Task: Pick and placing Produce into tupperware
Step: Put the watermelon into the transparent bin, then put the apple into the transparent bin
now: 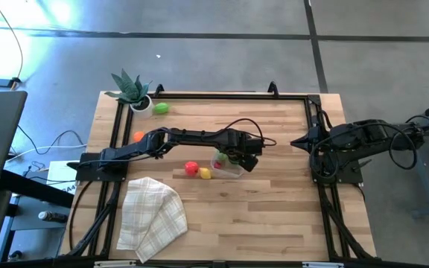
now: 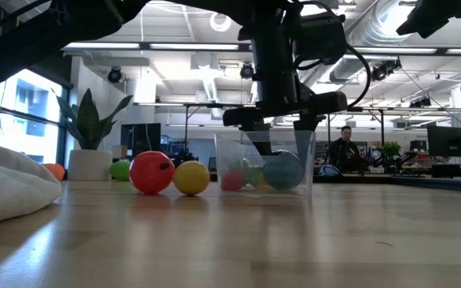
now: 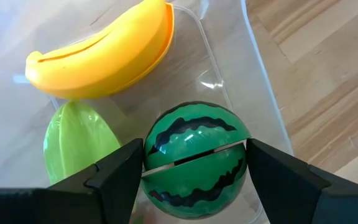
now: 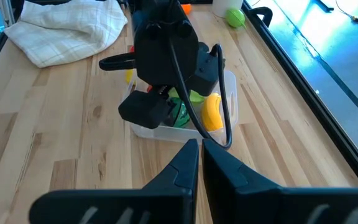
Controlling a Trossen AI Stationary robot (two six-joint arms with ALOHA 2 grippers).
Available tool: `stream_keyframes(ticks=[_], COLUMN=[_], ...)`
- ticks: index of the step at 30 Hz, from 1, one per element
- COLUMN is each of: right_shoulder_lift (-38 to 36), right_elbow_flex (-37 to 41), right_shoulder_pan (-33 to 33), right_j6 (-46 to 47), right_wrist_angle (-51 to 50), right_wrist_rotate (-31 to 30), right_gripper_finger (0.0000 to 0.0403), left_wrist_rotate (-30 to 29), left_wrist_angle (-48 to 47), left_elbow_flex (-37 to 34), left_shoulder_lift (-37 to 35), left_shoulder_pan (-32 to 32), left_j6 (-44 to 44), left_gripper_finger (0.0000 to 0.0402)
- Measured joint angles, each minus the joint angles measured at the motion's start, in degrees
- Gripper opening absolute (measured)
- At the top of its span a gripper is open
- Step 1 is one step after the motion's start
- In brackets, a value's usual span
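High view: the left gripper (image 1: 233, 158) is reached out over the tupperware (image 1: 236, 170) mid-table, with a red piece (image 1: 191, 168) and a yellow piece (image 1: 205, 173) just beside the tub on the wood. A light green piece (image 1: 161, 108) sits by the potted plant (image 1: 131, 89), an orange one (image 1: 138, 136) near the left arm, and the checked cloth (image 1: 152, 214) lies at the front. The right arm waits folded at the table's right edge.

Low view: the fingers dip into the clear tub, the red and yellow pieces sitting outside it.

Left wrist view: here's what the others hide. The 2 fingers (image 3: 120, 177) are clamped on a toy watermelon (image 3: 194, 158) inside the tub, beside a banana (image 3: 98, 56) and a pale green piece (image 3: 79, 140).

Right wrist view: the right gripper (image 4: 199, 163) has its fingers pressed together, holding nothing, looking at the tub from across the table.

Looks like the placing step, so 4 in the tub and 4 out. Next move is probably letting go, lifting clear of the rim, then going for the red one.
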State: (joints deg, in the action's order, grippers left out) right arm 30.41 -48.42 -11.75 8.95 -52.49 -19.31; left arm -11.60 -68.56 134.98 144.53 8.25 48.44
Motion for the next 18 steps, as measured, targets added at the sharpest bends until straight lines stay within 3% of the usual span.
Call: stream_keyframes(ticks=[10, 18], right_shoulder_lift=[-0.02, 0.00], right_elbow_flex=[0.00, 0.00], right_shoulder_pan=[0.02, 0.00], right_j6=[0.00, 0.00], right_wrist_angle=[-0.02, -0.02], right_wrist_rotate=[0.02, 0.01], right_gripper_finger=[0.0011, 0.0011], left_wrist_rotate=[-0.02, -1.01], left_wrist_angle=[-0.04, 0.36], left_elbow_flex=[0.00, 0.00], left_shoulder_lift=[0.00, -0.02], left_shoulder_pan=[0.00, -0.02], left_j6=[-0.30, -0.45], left_gripper_finger=[0.0272, 0.0353])
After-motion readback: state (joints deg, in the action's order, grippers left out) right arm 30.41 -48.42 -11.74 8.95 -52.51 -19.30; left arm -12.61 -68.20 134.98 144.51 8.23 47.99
